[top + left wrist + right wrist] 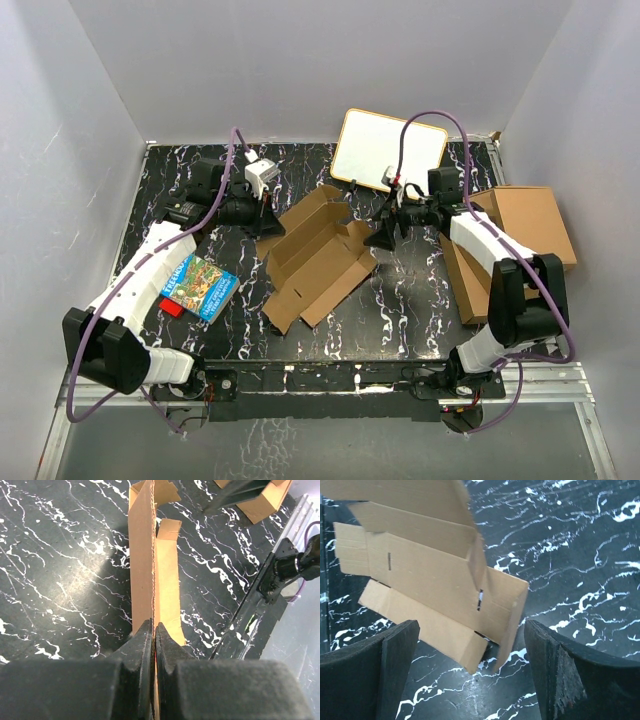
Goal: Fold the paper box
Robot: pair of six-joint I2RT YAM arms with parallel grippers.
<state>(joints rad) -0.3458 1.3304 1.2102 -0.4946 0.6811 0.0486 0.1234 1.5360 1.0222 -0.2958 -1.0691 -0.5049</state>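
Cardboard: the paper box (315, 260) lies half-formed on the black marbled table (400, 300), one long wall raised, with its end flaps and lid panel splayed out.
Left claw: the left gripper (153, 630) is pinched tight on the top edge of an upright wall. The rest of the box runs straight ahead of its fingertips.
Right claw: the right gripper (472, 647) has its jaws spread wide and holds nothing. A corner of the box sits just ahead, between the fingers and clear of both.
Step in hand: apparently mid-fold, with one side held upright by the left claw and the other claw free to take a fresh grip.
Next move: probably for the right claw to close in on the loose flap ahead of it and turn it inward. The left pinch must hold the wall steady so the tab meets its slot.
Bystanders: a blue picture book (200, 283) lies well behind the left claw, and a stack of larger boxes (520, 240) lies behind the right one.
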